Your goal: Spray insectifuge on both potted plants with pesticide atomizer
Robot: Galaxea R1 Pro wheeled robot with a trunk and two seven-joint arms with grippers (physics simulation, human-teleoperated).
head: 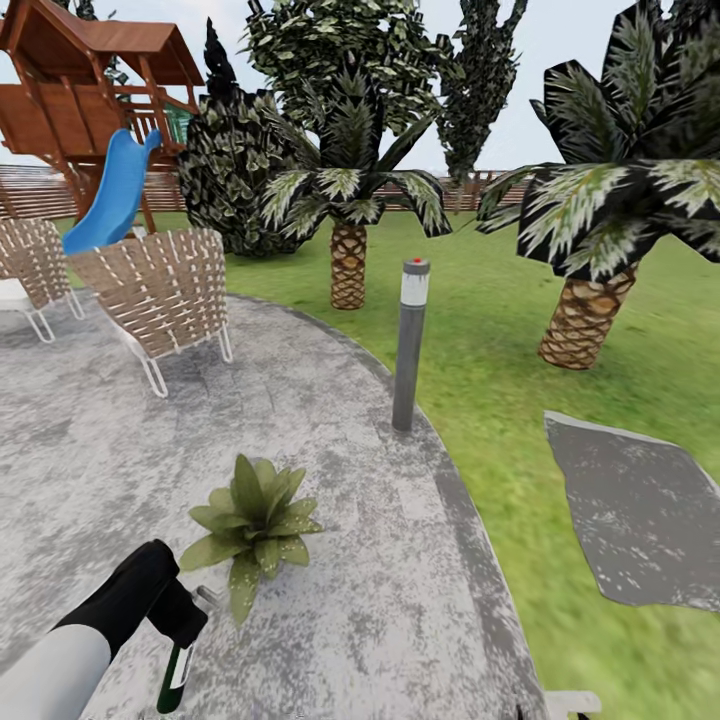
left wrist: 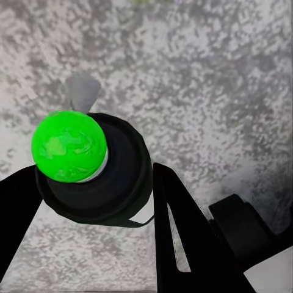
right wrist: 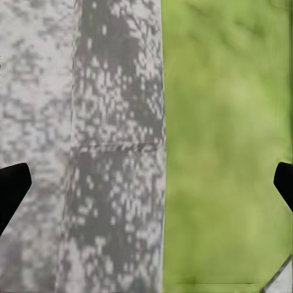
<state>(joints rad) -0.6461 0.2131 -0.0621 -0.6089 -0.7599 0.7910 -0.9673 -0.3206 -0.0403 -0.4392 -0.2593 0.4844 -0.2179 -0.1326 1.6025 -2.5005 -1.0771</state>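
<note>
Already my left hand (left wrist: pixel 91 201) is clamped on the slim dark green-black pesticide atomizer with its pale label (head: pixel 178 668); in the left wrist view my black fingers (left wrist: pixel 183 238) stand on either side of the bottle's round dark shoulder, pressed against it, with a bright green ball sitting on its top and a pale grey nozzle poking out beyond. In the head view the bottle hangs under my black wrist, roughly upright over the round grey mottled paved patio (head: pixel 330 420), just beside the small rosette of pointed, pale-speckled green leaves (head: pixel 252 525) that I take for one of the potted plants; its pot is hidden under the foliage. I judge the atomizer to be light, stiff and rather smooth-walled, so it could twist or slip if squeezed only lightly; a grip high on the body, just under the spray head, looks right, since it keeps the nozzle free. The plant is soft and would bend if I brushed it. My right hand (right wrist: pixel 146 183) holds nothing: only its two dark tips show, wide apart at opposite edges of the right wrist view, over the seam where patio meets green lawn (head: pixel 500 330). A grey bollard lamp (head: pixel 410 345) stands at the patio's rim beyond the plant.
</note>
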